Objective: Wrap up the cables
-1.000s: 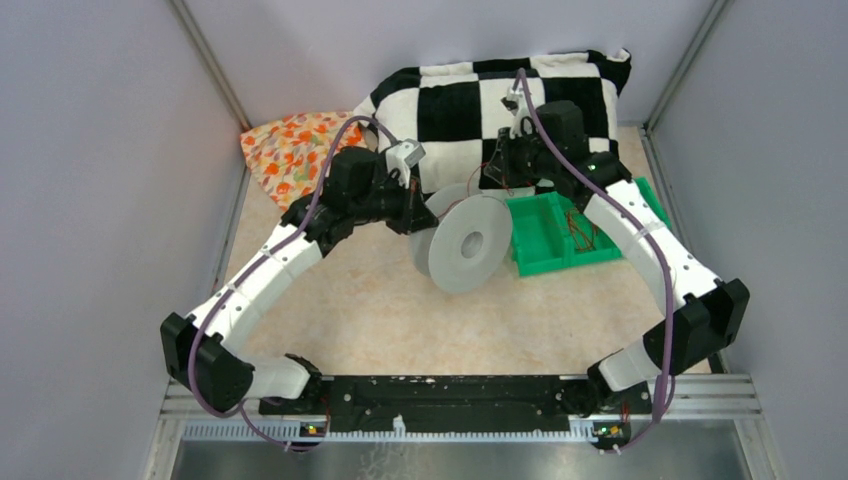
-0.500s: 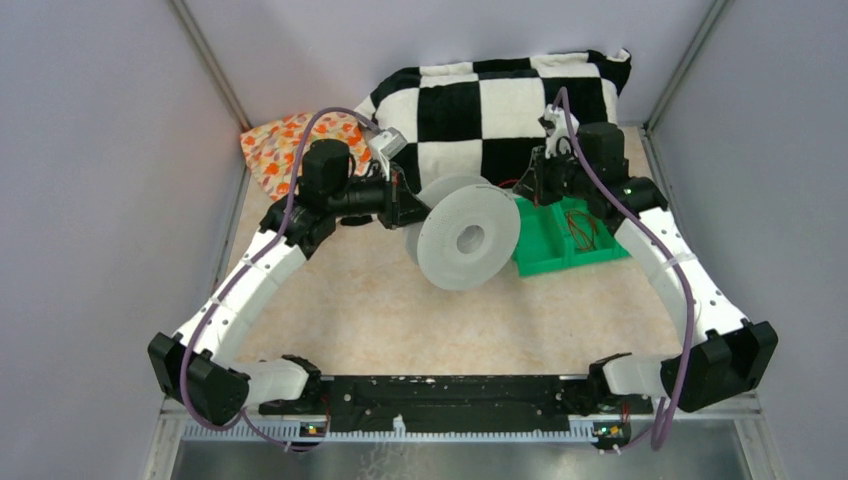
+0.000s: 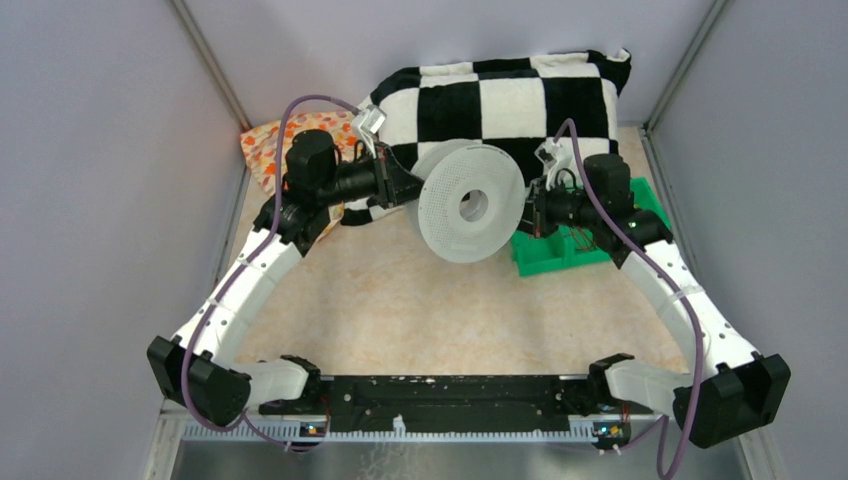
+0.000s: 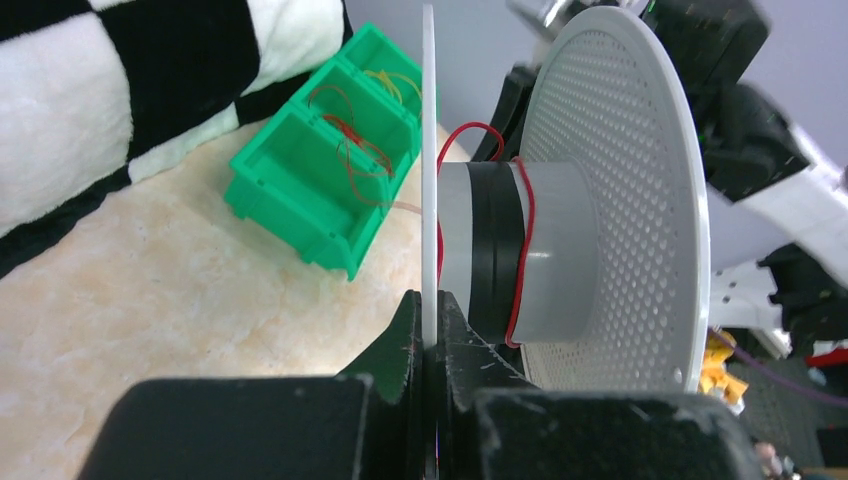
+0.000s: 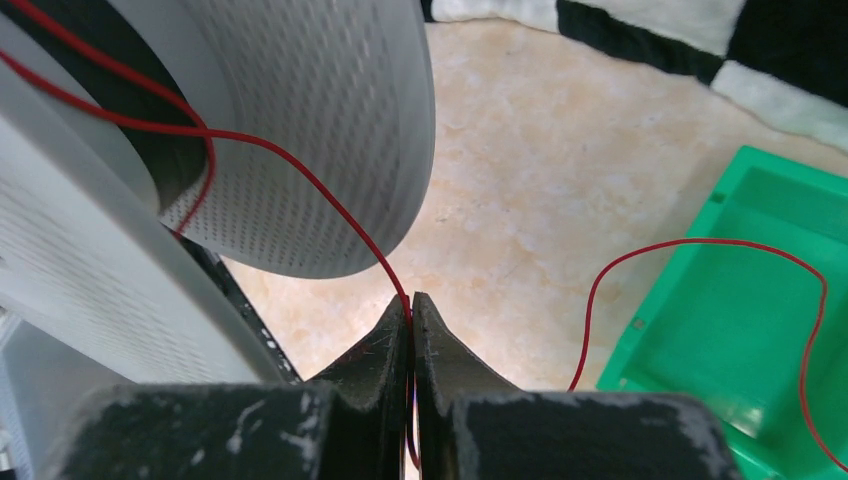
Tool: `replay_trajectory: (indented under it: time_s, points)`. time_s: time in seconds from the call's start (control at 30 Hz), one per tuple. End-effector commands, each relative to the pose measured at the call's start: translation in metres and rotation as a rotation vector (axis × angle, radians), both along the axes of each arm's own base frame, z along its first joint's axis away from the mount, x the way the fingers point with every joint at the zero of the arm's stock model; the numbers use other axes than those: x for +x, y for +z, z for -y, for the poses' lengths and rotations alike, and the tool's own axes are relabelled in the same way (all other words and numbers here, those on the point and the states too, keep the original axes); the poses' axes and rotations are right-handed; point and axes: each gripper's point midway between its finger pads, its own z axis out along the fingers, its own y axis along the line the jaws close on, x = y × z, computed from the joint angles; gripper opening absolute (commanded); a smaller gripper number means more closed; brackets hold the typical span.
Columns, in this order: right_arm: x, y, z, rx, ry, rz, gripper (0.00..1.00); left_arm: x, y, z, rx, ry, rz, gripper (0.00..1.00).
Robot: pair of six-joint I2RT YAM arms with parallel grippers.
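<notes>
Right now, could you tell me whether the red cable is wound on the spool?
Partly wound: the red cable loops around the spool's hub, and the right gripper pinches it further along.

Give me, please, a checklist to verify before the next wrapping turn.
1. The left gripper is shut on the flange of the spool: ok.
2. The right gripper is shut on the red cable: ok.
3. The cable lies on the hub, between the flanges: ok.
4. The cable sits snug on the hub: not ok, a loop stands off it.
5. The cable's tail is clear of the green bin: not ok, it runs into the bin.
</notes>
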Motion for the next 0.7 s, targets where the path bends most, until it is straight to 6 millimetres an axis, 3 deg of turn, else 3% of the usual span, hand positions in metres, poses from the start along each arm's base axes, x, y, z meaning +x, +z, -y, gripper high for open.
replay_trajectory:
  time_s: [0.0,0.33,0.53,0.67]
  points:
    - [-0.006,0.016,-0.013,0.121,0.049,0.050,0.02,-0.005,0.071,-0.004,-0.168,0.028,0.110,0.00]
    - [-0.009,0.028,-0.030,0.324,0.072,0.041,0.12,-0.009,0.088,-0.009,-0.208,0.064,0.105,0.00]
    - [-0.006,0.024,-0.033,0.356,0.069,0.018,0.19,-0.015,0.103,-0.015,-0.223,0.083,0.138,0.00]
    - [-0.007,0.022,-0.033,0.357,0.073,0.007,0.31,-0.014,0.120,-0.025,-0.229,0.151,0.173,0.00]
